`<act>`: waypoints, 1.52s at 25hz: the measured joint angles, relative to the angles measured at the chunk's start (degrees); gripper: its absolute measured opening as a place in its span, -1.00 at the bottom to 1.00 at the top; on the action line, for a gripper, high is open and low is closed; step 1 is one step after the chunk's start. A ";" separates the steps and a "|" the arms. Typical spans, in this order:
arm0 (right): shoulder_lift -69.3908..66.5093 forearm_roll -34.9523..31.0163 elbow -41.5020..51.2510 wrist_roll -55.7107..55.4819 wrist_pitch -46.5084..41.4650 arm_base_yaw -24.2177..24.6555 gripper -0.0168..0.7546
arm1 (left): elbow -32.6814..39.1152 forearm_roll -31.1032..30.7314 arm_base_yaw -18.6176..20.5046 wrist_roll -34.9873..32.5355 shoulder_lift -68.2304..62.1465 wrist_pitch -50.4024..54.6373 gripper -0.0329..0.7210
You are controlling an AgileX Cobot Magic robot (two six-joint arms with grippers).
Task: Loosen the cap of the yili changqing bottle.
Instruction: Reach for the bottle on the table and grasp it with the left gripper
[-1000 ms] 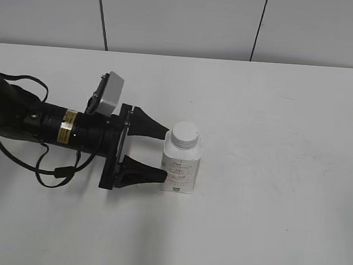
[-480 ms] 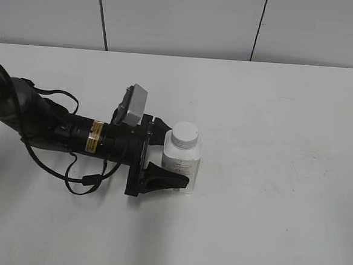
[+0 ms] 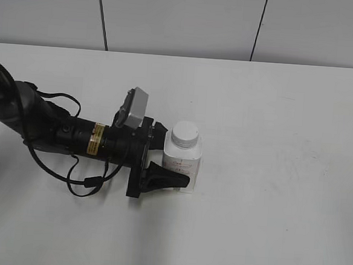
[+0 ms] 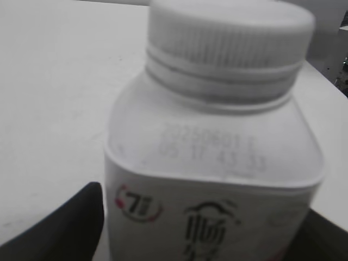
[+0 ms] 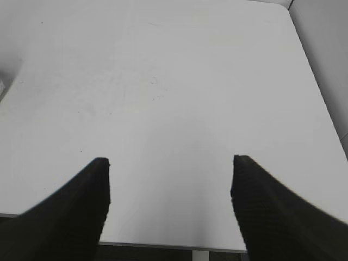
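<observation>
The yili changqing bottle (image 3: pixel 182 162) stands upright on the white table, squarish and white with faint red and dark print. Its ribbed white cap (image 3: pixel 185 134) sits on the neck. My left gripper (image 3: pixel 175 157) lies low on the table and straddles the bottle's body, one finger in front and one behind. In the left wrist view the bottle (image 4: pixel 212 157) and cap (image 4: pixel 228 32) fill the frame between the fingers (image 4: pixel 204 220), with a thin gap at the left finger. My right gripper (image 5: pixel 171 160) is open and empty over bare table, out of the exterior view.
The white table (image 3: pixel 274 115) runs back to a grey panelled wall. The left arm's cables (image 3: pixel 70 176) loop on the table at the left. In the right wrist view the table's near edge (image 5: pixel 174 246) lies just below the fingers.
The left arm slid right and put its fingers around the bottle's body a second ago. In the last half second it has barely moved. The bottle stays in place.
</observation>
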State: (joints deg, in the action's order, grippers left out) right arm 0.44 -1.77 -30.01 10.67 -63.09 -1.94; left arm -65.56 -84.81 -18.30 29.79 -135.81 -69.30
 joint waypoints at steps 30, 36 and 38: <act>0.00 1.77 0.00 -1.17 1.51 0.00 0.47 | 0.00 0.28 -0.06 0.00 0.00 -0.08 0.14; -9.31 -4.00 -1.71 -4.91 1.32 0.00 0.47 | 0.00 0.28 -0.06 0.00 0.00 -0.08 0.13; -15.99 -5.74 -4.13 -5.81 0.45 0.00 0.47 | 0.00 0.28 -0.06 0.00 0.00 -0.08 0.12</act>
State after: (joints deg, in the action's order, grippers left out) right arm -15.55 -7.51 -34.14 4.85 -62.64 -1.94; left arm -65.56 -84.53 -18.37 29.79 -135.81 -69.37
